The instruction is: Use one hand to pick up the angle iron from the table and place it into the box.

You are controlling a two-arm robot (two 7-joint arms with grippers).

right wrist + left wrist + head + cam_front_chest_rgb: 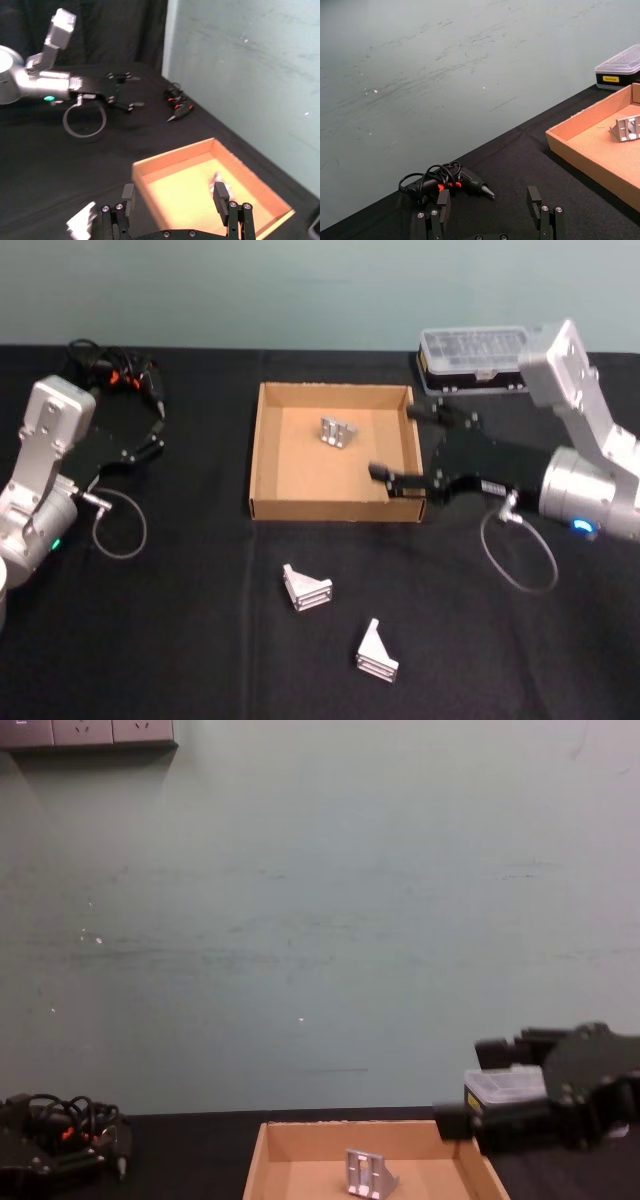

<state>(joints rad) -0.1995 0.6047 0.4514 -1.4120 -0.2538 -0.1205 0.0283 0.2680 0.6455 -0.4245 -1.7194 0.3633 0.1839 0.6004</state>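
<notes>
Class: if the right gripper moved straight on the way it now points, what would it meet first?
Probably the angle iron lying in the box, if the right gripper is low enough; height is unclear.

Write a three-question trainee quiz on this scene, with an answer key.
1. How many angle irons lie on the table, outside the box?
2. True or false: the right gripper, above the box's right wall, is shut on an angle iron.
3. What does the box hold? A) one angle iron B) two angle irons C) nothing
Key: 1: two. 2: false, it is open and empty. 3: A. The left gripper sits parked, open, at the left.
</notes>
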